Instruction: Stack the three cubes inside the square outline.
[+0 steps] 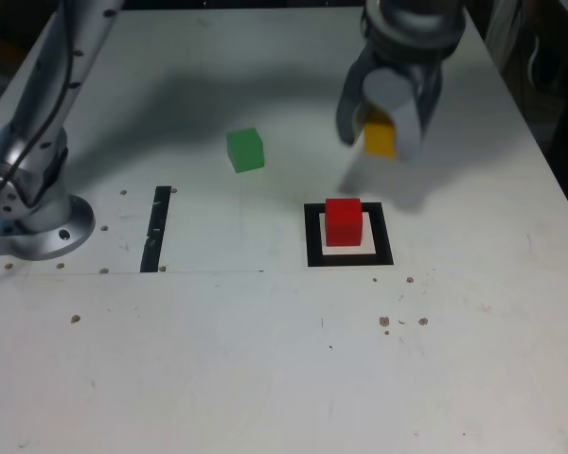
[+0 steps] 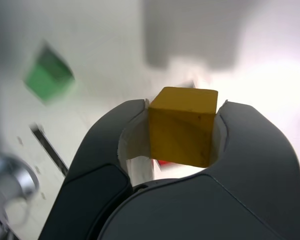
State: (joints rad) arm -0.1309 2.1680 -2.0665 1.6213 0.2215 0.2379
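Jaws gripping yellow cube upright above tabletop, no longer axis, red cube squared with frame.

Red cube inside square outline on tabletop. Yellow cube held in claw. Green cube nearer exterior view's left.
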